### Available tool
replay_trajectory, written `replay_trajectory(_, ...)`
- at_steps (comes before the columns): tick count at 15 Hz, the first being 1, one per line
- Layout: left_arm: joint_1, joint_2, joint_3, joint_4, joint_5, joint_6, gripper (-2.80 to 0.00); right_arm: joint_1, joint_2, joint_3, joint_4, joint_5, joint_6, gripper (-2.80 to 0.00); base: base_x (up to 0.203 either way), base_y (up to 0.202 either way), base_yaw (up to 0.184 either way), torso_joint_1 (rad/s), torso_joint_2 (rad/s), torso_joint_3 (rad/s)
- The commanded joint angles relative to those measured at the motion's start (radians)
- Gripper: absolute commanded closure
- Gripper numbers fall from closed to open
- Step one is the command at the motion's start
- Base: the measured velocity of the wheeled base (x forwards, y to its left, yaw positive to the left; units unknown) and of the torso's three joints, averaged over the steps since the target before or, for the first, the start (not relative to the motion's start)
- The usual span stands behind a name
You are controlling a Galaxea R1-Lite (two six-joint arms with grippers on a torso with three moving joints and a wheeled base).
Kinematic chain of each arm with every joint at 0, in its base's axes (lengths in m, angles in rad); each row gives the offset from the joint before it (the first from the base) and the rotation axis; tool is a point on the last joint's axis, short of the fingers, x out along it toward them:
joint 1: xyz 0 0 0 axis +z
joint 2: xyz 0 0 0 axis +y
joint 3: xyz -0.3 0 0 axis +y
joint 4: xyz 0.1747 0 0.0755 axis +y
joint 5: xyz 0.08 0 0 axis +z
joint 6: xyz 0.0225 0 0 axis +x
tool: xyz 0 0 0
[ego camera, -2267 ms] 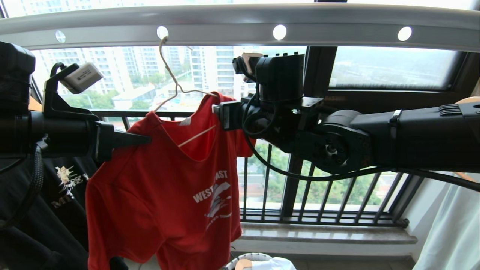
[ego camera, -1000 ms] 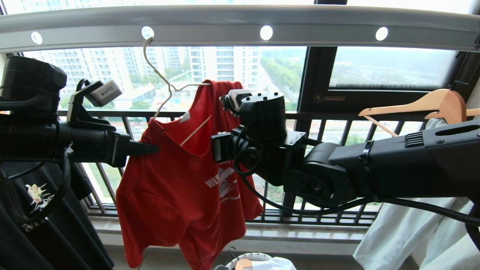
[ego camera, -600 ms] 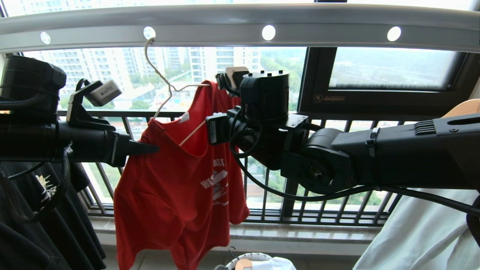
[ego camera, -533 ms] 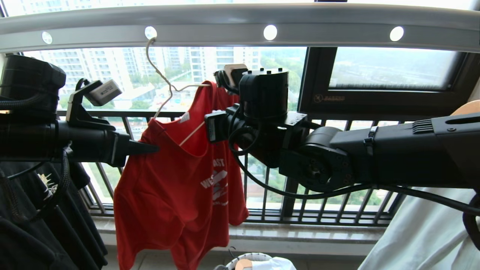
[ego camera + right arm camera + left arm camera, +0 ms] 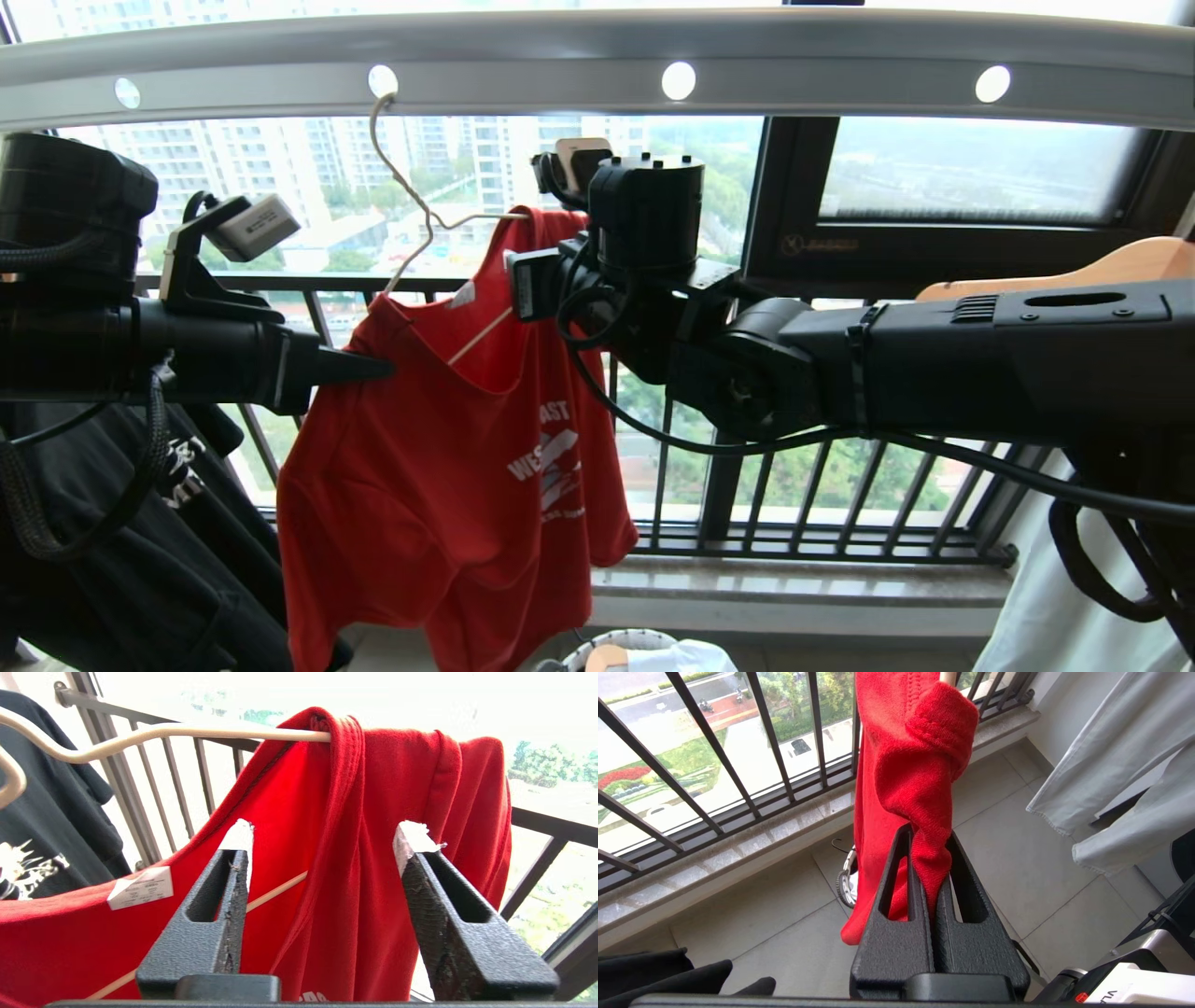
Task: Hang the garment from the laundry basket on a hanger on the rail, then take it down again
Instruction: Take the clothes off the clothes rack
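The red garment (image 5: 439, 485) hangs on the cream wire hanger (image 5: 411, 201), whose hook sits in a hole of the grey rail (image 5: 597, 51). One shoulder is bunched over the hanger's arm (image 5: 187, 730); the other hangs lower. My left gripper (image 5: 387, 367) is shut on that lower shoulder's fabric (image 5: 915, 765), which is pinched between its fingers (image 5: 928, 833). My right gripper (image 5: 322, 833) stands open just in front of the bunched shoulder (image 5: 373, 788), fingertips (image 5: 240, 835) apart and holding nothing. The laundry basket (image 5: 607, 642) stands on the floor below.
A black printed T-shirt (image 5: 140, 560) hangs at the left. A thick wooden hanger (image 5: 1074, 266) and a pale garment (image 5: 1120, 765) are at the right. The black window railing (image 5: 794, 541) and stone sill run behind the garment.
My right wrist has stayed at the level of the hanger's arm. The left gripper keeps its grip in the same place.
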Motion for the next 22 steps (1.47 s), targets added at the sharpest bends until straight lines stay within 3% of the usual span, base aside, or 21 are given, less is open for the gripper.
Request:
replay_trajectory(1, 0.0, -0.005, -0.001, 0.001, -0.003, 0.0, 0.0, -0.002, 0.027, 0.002, -0.002, -0.029, 0.004, -2.8, 0.0, 0.0, 0.0, 0.0, 0.0, 0.0)
replay_trajectory(10, 0.001, -0.005, -0.003, 0.001, -0.001, -0.002, 0.0, -0.056, -0.105, 0.299, -0.074, -0.048, 0.012, -2.8, 0.0, 0.0, 0.0, 0.0, 0.0, 0.0)
replay_trajectory(16, 0.003, -0.011, -0.003, 0.001, -0.001, -0.004, 0.0, -0.153, -0.027, 0.284, -0.074, -0.01, 0.008, -2.8, 0.0, 0.0, 0.0, 0.0, 0.0, 0.0)
replay_trajectory(17, 0.003, -0.013, -0.003, 0.001, -0.002, -0.005, 0.0, -0.171, -0.01, 0.268, -0.074, 0.016, 0.006, -2.8, 0.0, 0.0, 0.0, 0.0, 0.0, 0.0)
replay_trajectory(22, 0.006, -0.014, -0.001, 0.001, -0.003, -0.005, 0.0, -0.28, 0.002, 0.255, -0.074, 0.304, 0.007, -2.8, 0.0, 0.0, 0.0, 0.0, 0.0, 0.0)
